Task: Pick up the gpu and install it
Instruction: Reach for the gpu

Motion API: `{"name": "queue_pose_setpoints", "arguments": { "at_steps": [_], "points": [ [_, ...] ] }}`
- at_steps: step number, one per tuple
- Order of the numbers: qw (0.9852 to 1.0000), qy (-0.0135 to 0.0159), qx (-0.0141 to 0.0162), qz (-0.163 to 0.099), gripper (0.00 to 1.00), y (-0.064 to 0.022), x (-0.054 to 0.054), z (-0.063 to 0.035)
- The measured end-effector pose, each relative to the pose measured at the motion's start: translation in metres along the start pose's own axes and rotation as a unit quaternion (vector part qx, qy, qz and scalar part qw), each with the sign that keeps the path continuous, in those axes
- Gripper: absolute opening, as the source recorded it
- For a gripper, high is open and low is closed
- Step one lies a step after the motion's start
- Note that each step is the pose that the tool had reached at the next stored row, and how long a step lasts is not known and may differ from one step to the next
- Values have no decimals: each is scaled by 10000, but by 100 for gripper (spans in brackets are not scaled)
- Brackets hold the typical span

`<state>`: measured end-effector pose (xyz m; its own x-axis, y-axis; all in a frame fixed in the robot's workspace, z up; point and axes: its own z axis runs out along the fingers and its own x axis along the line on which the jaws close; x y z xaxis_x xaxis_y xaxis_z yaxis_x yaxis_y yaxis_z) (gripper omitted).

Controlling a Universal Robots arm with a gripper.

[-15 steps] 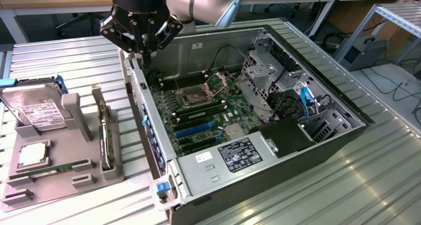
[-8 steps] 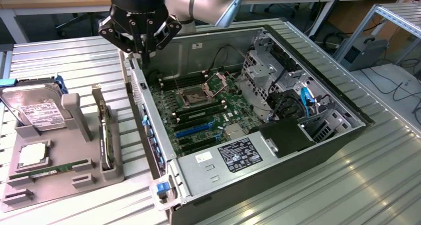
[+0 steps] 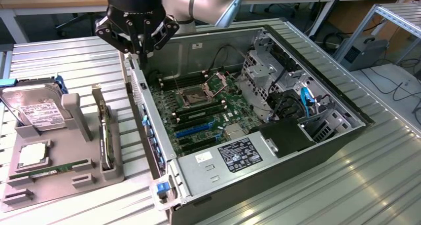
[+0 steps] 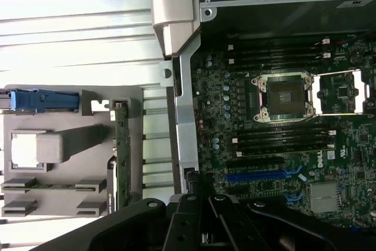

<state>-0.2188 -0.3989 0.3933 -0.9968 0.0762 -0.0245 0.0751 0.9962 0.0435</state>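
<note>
Currently you are hovering the fingers (image 3: 139,51), pressed together and empty, above the case wall (image 3: 141,94), while the gpu (image 3: 103,131), standing in its holder (image 3: 113,171), is needing them parted.

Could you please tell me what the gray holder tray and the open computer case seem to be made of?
Holder tray: probably matte gray plastic, judging by its uniform dull colour and blocky slots. Computer case: likely bare sheet metal, silvery and faintly reflective, with punched holes and folded edges.
</note>
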Motion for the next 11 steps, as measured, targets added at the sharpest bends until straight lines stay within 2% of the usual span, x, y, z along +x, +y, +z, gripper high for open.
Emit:
{"name": "queue_pose_setpoints", "arguments": {
  "at_steps": [11],
  "points": [
    [10000,0,0,0,11,-4,53,-1]
  ]
}}
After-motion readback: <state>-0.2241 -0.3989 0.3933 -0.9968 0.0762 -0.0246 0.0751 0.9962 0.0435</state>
